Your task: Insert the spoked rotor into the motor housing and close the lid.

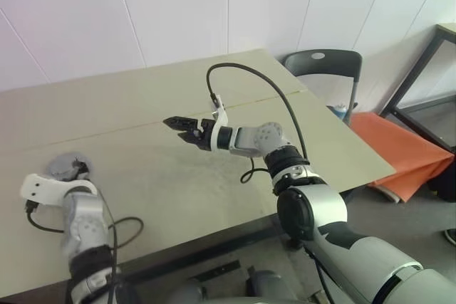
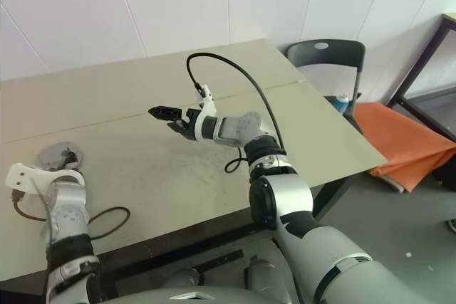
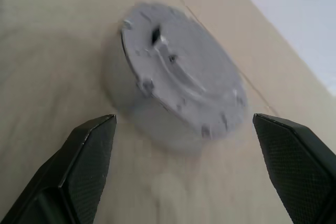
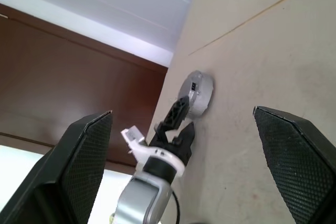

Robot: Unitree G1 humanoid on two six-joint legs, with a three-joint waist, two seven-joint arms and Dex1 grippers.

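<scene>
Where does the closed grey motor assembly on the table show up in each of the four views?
Left eye view: motor assembly at the left edge, just beyond the left gripper.
Right eye view: at far left, same spot.
Left wrist view: upper centre, lid facing the camera, between the open fingers.
Right wrist view: small, centre, beyond the left gripper.
Shared landmark: the table seam.

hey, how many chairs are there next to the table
1. A dark chair stands at the table's far right corner, beside an orange cloth. Others may be out of view.
</scene>
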